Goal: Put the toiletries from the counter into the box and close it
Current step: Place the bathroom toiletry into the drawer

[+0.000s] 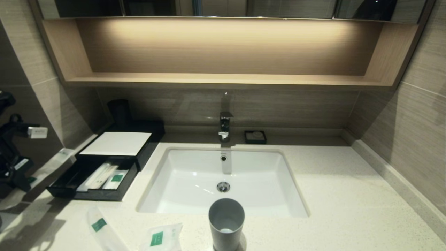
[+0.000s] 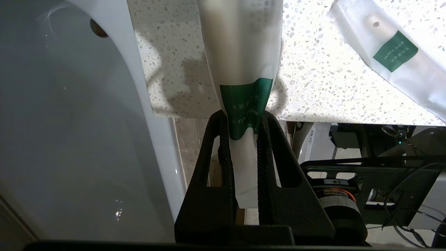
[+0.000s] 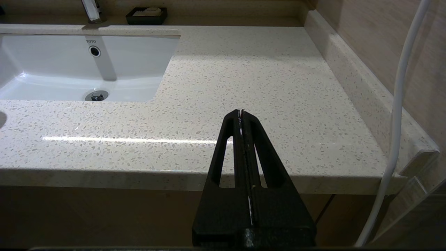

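Head view: box at mid-left, drawer open with packets inside; two packets along the bottom edge. Left wrist view: our left gripper pinches a packet at its label, so it may slip out. Right wrist view: right gripper closed, empty.

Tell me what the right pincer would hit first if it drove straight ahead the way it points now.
Probably nothing close: the right pincer, shut and empty, points across the bare counter toward the back ledge by the soap dish. Its height over the stone is unclear, so it might graze the counter.
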Robot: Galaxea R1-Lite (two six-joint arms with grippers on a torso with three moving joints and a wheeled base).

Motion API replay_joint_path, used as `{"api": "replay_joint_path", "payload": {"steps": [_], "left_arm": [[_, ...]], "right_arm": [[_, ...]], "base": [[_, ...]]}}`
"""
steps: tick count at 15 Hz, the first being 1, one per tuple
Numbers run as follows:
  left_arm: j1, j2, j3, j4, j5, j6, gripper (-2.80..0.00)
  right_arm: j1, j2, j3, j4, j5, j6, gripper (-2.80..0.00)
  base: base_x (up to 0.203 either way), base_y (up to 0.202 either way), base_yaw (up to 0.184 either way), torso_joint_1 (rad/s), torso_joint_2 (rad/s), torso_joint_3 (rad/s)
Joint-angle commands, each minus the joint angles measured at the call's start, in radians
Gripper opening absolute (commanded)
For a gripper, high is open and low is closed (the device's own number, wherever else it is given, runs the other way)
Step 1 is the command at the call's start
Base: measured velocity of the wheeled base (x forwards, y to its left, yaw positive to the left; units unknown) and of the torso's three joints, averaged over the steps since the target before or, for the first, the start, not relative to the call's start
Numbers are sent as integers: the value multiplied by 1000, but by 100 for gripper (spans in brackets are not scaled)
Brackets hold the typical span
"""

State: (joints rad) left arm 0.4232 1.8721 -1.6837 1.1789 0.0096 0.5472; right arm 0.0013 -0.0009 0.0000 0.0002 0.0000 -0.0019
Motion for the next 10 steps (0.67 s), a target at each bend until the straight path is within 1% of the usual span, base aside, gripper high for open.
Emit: {"api": "replay_joint_path", "payload": {"steps": [1, 5, 10], "left_arm": [[-2, 46, -16, 8, 0, 13, -280], [-14, 106, -88, 62, -5, 16, -280], [-21, 168, -128, 65, -6, 7, -280]], "right_arm": [[0, 1, 2, 0, 0, 0, -280], [0, 1, 2, 0, 0, -1, -280], [0, 1, 2, -1, 0, 0, -280]], "base": [[0, 0, 0, 0, 0, 0], [0, 0, 0, 0, 0, 0], [0, 0, 0, 0, 0, 0]]}}
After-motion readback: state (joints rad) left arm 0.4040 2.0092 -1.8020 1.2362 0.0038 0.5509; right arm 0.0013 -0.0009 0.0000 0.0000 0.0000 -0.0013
